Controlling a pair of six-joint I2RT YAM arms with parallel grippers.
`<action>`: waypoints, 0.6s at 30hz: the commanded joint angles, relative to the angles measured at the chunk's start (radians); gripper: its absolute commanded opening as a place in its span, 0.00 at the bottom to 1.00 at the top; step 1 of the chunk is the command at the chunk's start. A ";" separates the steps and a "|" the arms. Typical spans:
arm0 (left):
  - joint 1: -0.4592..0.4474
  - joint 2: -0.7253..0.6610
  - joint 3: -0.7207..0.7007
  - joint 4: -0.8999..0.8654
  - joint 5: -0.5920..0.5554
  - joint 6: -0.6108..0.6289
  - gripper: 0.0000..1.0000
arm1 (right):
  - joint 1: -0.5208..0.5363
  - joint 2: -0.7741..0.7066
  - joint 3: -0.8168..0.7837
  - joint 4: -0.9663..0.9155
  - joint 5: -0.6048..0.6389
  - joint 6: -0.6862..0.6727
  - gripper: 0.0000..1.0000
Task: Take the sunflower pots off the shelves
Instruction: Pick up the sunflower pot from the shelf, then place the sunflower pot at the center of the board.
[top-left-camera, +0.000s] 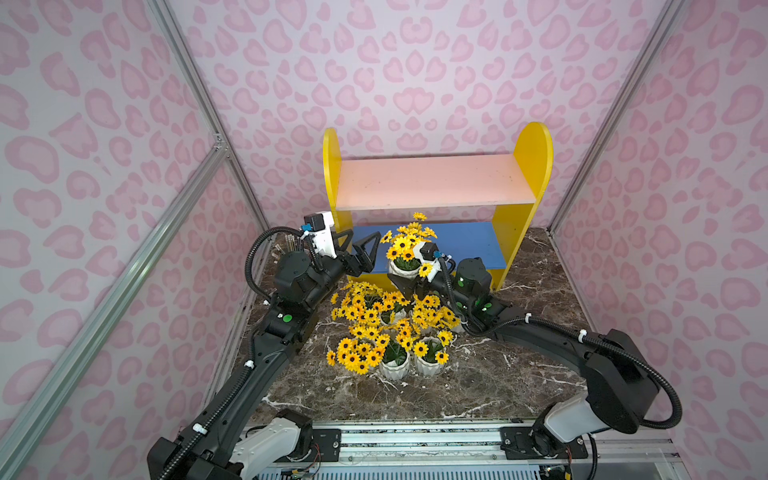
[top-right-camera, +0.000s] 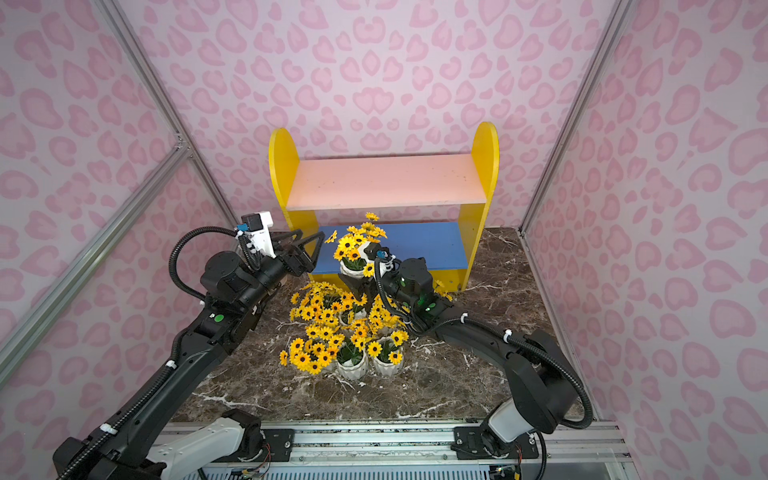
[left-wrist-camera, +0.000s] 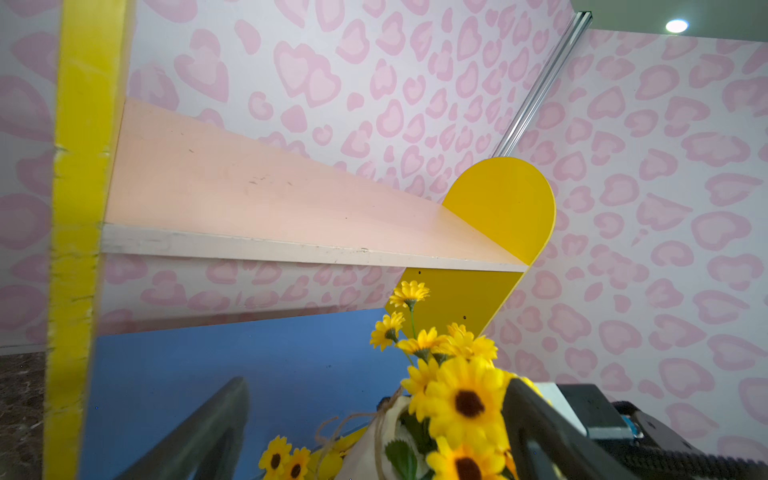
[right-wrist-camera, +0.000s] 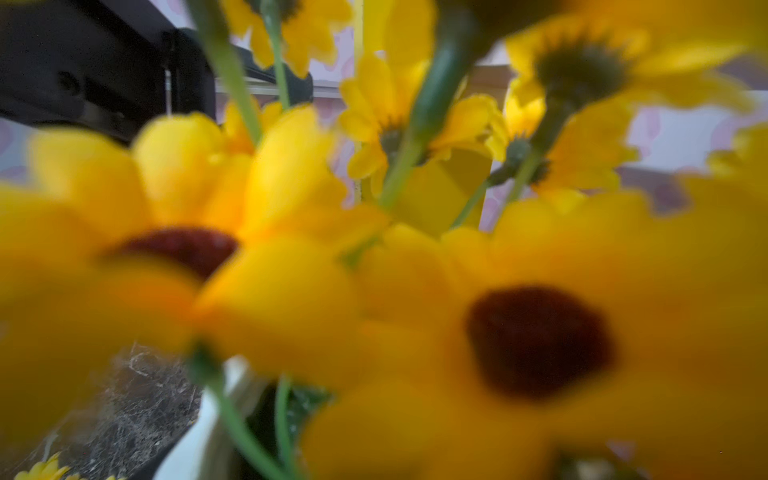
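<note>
marble tabletop (top-left-camera: 519, 374) holds sunflower pots (top-left-camera: 395, 368); right hand (top-left-camera: 408, 279) seemingly grips one pot (top-left-camera: 402, 271).

The marble-look tabletop (top-left-camera: 519, 374) shines, the painted shelves (top-left-camera: 432, 183) look matt, and the ribbed pots (top-left-camera: 395, 370) look glazed.

Left pincer (top-left-camera: 365, 235) wide, right pincer (top-left-camera: 404, 285) unclear

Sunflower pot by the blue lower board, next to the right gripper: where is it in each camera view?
Both top views: sunflower pot centre, at the blue lower board's front edge.
Left wrist: pot at the bottom edge, twine-wrapped.
Right wrist: pot blurred, bottom; its blooms fill the frame.
Shared landmark: the shelves' yellow side panel.
</note>
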 joint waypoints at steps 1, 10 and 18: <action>-0.002 -0.005 -0.002 0.054 0.023 -0.012 0.97 | 0.004 -0.078 -0.048 0.020 0.081 0.000 0.00; -0.091 0.029 -0.003 0.069 0.061 -0.019 0.99 | 0.008 -0.440 -0.408 -0.007 0.402 0.103 0.00; -0.245 0.023 0.012 0.021 -0.007 0.050 0.99 | 0.011 -0.733 -0.690 -0.181 0.729 0.304 0.00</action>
